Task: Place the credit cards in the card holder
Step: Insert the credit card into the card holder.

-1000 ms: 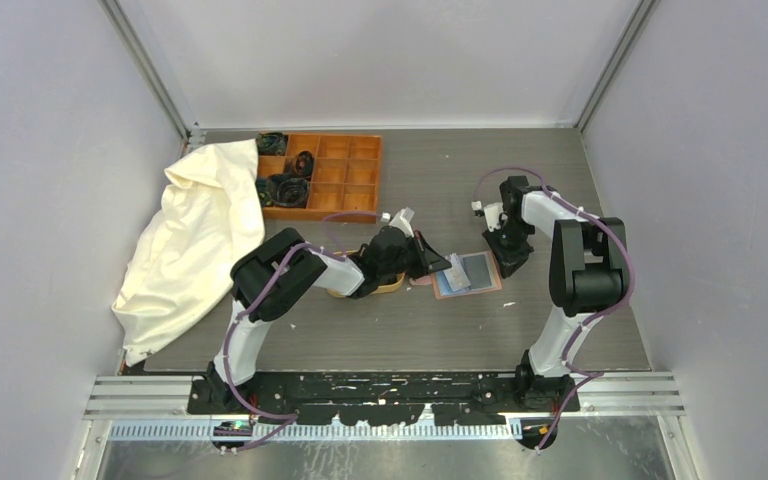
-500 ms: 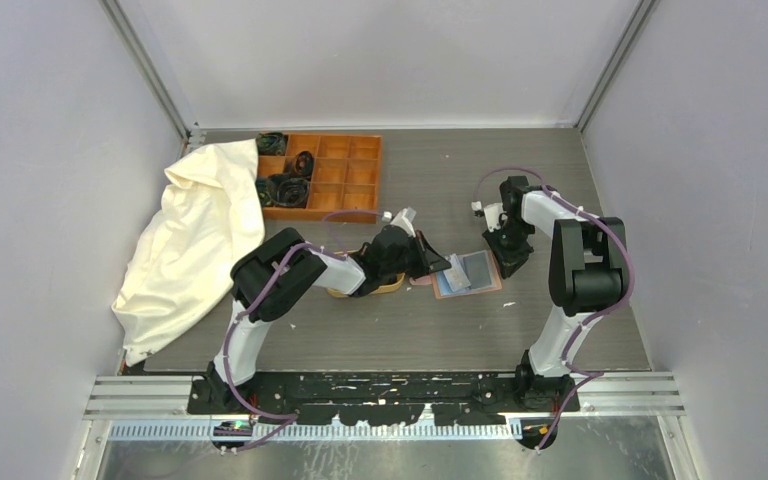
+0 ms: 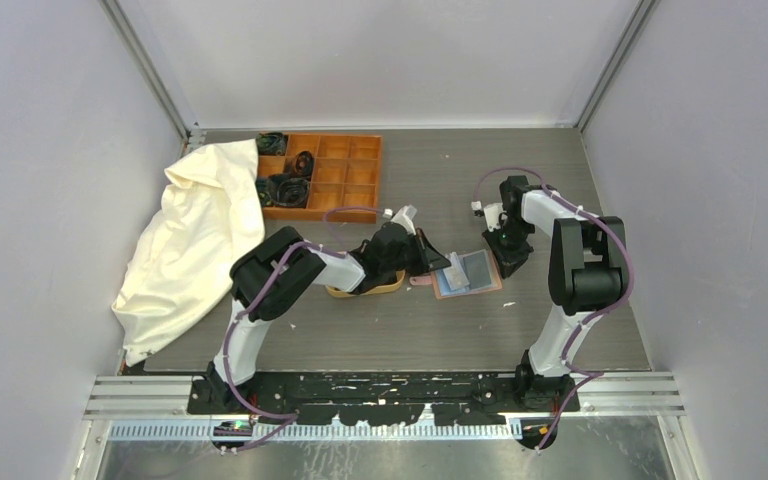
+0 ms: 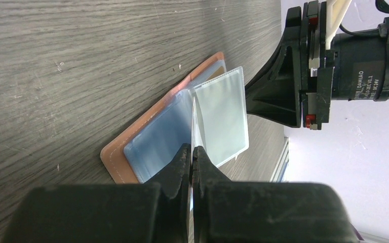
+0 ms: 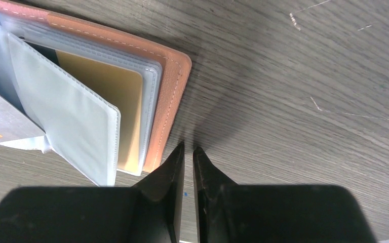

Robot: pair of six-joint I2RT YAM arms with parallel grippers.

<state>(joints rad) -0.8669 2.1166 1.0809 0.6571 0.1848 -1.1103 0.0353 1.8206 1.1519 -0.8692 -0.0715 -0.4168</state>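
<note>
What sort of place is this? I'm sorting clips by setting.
Probably a lab test cell for robots: plain pale walls on metal framing, a grey table, and two arms bolted at its edge over a card holder.

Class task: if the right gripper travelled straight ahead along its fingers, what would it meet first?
Probably the bare table: the right gripper points just past the card holder edge. Depth is unclear.

"DAMIAO" printed on right arm's black motor housing [image 4: 365, 65]
</note>
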